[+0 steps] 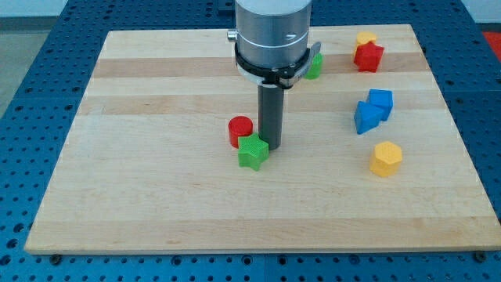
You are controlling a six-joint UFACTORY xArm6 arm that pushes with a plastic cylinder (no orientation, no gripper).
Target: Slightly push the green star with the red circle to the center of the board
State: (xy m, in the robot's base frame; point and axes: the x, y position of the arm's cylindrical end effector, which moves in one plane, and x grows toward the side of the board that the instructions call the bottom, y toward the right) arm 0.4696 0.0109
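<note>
The green star (252, 152) lies near the middle of the wooden board (156, 196). The red circle (240, 130) stands right behind it, to its upper left, touching it. My tip (273, 147) is at the star's right edge, touching or almost touching it, and to the right of the red circle. The rod rises straight up into the grey arm body (272, 35) at the view's top.
A green block (314, 66) is partly hidden behind the arm body. A red star (368, 56) and a yellow block (365, 38) sit at the top right. Two blue blocks (373, 110) and a yellow hexagon (385, 158) lie at the right.
</note>
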